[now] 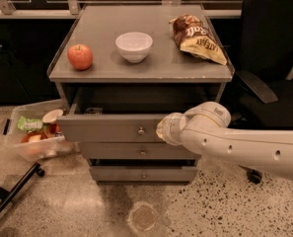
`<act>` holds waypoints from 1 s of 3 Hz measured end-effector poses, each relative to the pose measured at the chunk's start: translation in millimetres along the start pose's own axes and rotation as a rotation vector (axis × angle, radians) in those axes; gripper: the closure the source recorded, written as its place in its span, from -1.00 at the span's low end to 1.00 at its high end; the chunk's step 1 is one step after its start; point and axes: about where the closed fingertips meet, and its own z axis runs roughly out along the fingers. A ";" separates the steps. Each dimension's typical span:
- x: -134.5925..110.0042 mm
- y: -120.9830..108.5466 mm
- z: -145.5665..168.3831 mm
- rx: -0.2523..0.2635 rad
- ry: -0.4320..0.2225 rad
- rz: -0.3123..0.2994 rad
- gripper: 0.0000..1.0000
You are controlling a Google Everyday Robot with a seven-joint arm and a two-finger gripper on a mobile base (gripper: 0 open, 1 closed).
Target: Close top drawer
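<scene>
Grey cabinet (106, 69) with a flat top stands at the centre of the view, seen from the front and slightly above. On its top, from left to right, sit a red apple (80, 57), a white bowl (134, 46) and a crumpled brown and yellow chip bag (198, 37), each apart from the others.

Below the top, the top drawer (106, 128) is pulled part of the way out, so its grey front stands forward of the cabinet and a dark gap shows above and behind it. A small round metal knob (141, 131) sits near the middle of the front. Two lower drawers (142, 152) with similar knobs sit under it, the bottom one slightly open.

A white robot arm (235, 144) reaches in from the right edge of the view. Its gripper (162, 130) is at the front of the top drawer, just to the right of the knob, at or against the drawer face. It is slightly open and still opening, but the rounded wrist hides it, so I cannot tell whether it grips anything.

On the speckled floor (210, 211) to the left of the cabinet lies a clear plastic bin (40, 153) holding mixed food items. A black office chair (272, 53) stands to the right of the cabinet, behind the arm.
</scene>
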 end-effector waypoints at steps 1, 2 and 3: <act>-0.7 -7.5 8.3 0.008 -0.016 -0.026 0.17; -2.8 -10.0 11.5 0.011 -0.032 -0.052 -0.30; -5.6 -13.3 12.0 0.017 -0.042 -0.068 -0.77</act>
